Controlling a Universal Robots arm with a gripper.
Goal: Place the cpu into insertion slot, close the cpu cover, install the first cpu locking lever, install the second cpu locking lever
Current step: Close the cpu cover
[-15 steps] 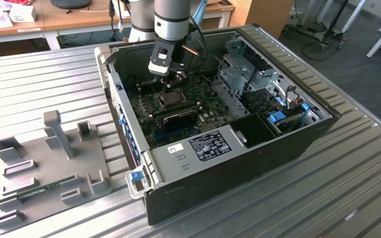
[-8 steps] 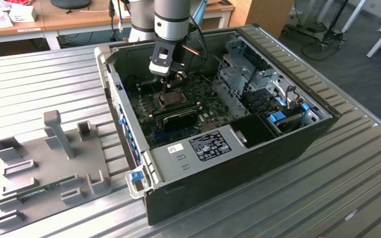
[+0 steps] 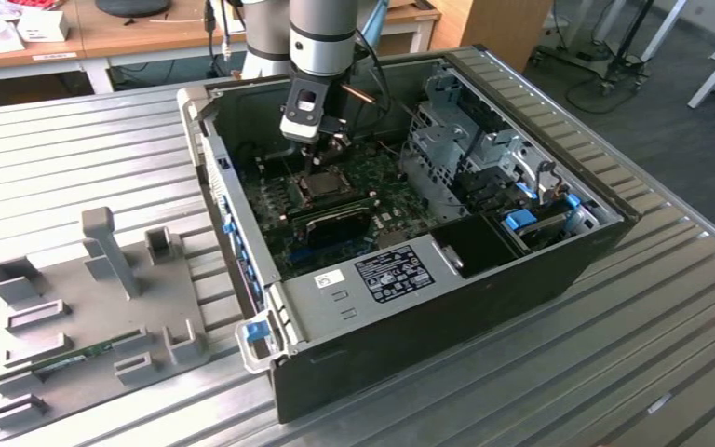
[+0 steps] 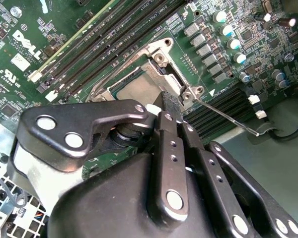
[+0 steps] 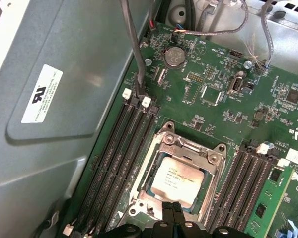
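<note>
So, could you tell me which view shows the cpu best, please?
The first wrist view: the cpu faces the camera, its silvery top nearly whole inside the cover. In the second wrist view the gripper hides part of it; the exterior view shows it small.
</note>
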